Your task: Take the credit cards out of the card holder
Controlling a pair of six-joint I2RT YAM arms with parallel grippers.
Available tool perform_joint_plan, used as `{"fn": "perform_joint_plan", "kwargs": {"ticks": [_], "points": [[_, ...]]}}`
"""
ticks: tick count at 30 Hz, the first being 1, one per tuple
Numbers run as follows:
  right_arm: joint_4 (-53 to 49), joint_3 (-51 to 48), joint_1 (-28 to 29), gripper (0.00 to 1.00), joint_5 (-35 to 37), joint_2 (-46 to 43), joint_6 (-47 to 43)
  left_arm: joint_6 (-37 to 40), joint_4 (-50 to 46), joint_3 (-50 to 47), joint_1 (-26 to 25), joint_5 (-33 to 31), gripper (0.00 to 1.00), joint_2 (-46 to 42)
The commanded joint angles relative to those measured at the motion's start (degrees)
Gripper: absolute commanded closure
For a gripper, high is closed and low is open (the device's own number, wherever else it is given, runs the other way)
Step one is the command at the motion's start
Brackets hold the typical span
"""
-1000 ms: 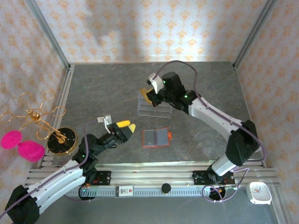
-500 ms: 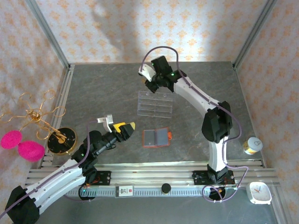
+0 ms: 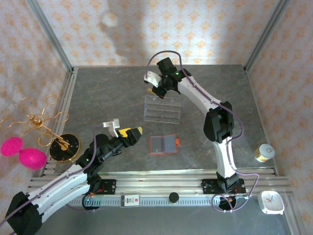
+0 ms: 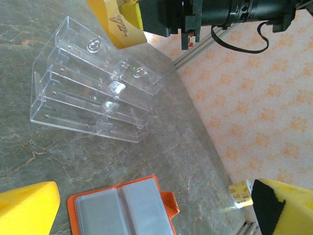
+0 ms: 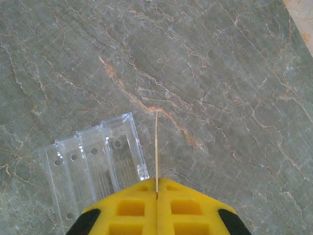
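On the grey stone-patterned bench (image 3: pixel 107 98), items as follows.

Card holder (image 3: pixel 164 144), one. Orange-red, lying opened flat at mid-bench. Two grey-blue pockets (image 4: pixel 100 213) face up side by side, and one snap tab (image 3: pixel 177 142) sticks out from its right edge. It sits on the near side of the rack, apart from it, and neither tool touches it.

Credit card (image 5: pixel 156 147), one counted. Thin and pale tan, seen edge-on from the right wrist, pinched between the two yellow pads. Its free end points at the bench just beside a corner of the rack. It hangs clear of the stone.

Acrylic rack (image 3: pixel 163 108), one. Clear, stepped in several tiers, standing beyond the card holder.

Right tool (image 3: pixel 155 89), one. Its arm is stretched far out, and the tool hangs at the rack's far edge, clenched on the credit card.

Left tool (image 3: pixel 133 132), one. It hovers left of the card holder and apart from it, jaws spread wide with nothing between them.

Sundries:
- Wire stand (image 3: pixel 44 125), one, gold, on a round dark base at the left edge.
- Pink puffs, two (image 3: pixel 11 146) (image 3: pixel 30 157), beside the stand.
- Round tin (image 3: pixel 264 152), one, by the right rail.
- White dial (image 3: pixel 272 202), one, at the near right corner.
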Motion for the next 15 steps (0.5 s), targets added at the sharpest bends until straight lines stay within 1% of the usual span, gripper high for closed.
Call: {"fn": "perform_joint_plan", "kwargs": {"ticks": [1, 7, 15], "points": [[0.59, 1.12, -0.30, 1.00, -1.08, -2.56, -0.38, 0.78, 0.71, 0.89, 0.64, -0.80, 0.01, 0.17], [2.73, -2.15, -0.45, 1.00, -2.05, -6.55, 0.04, 0.60, 1.95, 0.47, 0.90, -0.58, 0.01, 0.72], [1.85, -4.33, -0.83, 1.00, -2.30, -6.00, -0.11, 0.32, 3.29, -0.17, 1.18, 0.06, 0.01, 1.94]]}}
